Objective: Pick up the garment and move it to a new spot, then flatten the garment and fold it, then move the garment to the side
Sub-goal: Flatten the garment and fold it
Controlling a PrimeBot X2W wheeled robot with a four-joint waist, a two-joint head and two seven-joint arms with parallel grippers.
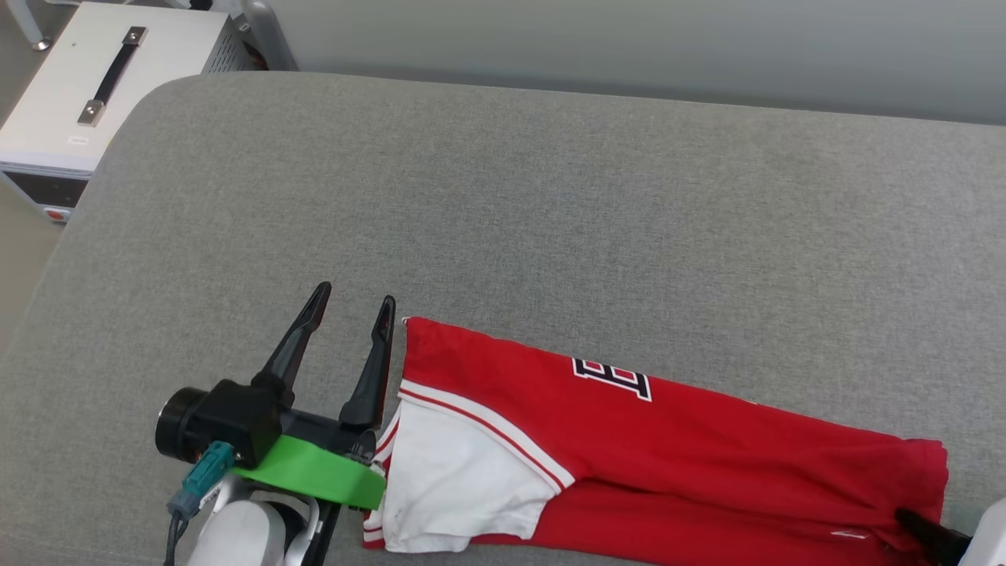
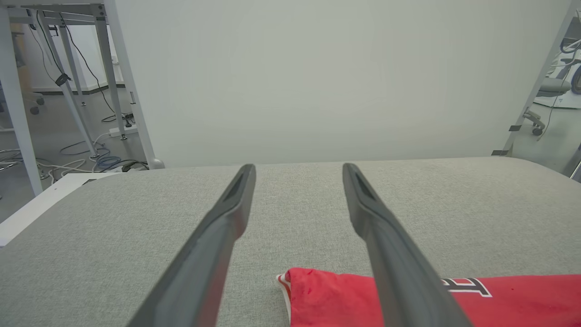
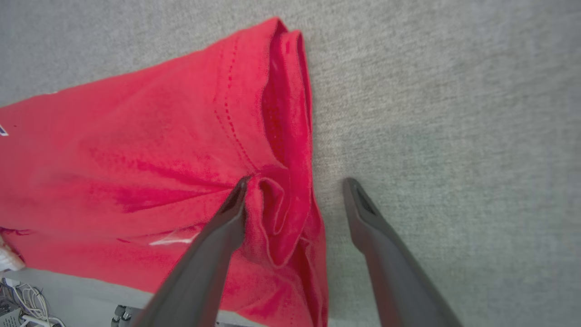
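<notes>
Lengthwise, the folded red jersey T-shirt [image 1: 676, 440] lay along the grey cushion [image 1: 550, 196]'s near edge. The left gripper [image 1: 354, 294], fingers apart, sat just beside its left end. The right gripper [image 3: 297, 180], fingers apart, straddled its hem. A white handled case [image 1: 94, 86] stood far left.

Left fingers [image 2: 222, 227], right fingers [image 3: 386, 254] (both pairs) apart.

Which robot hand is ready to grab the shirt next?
Probably the right. The right gripper is open, straddling the shirt at its hem; the left gripper, also open, sits beside the other end, not around it.
</notes>
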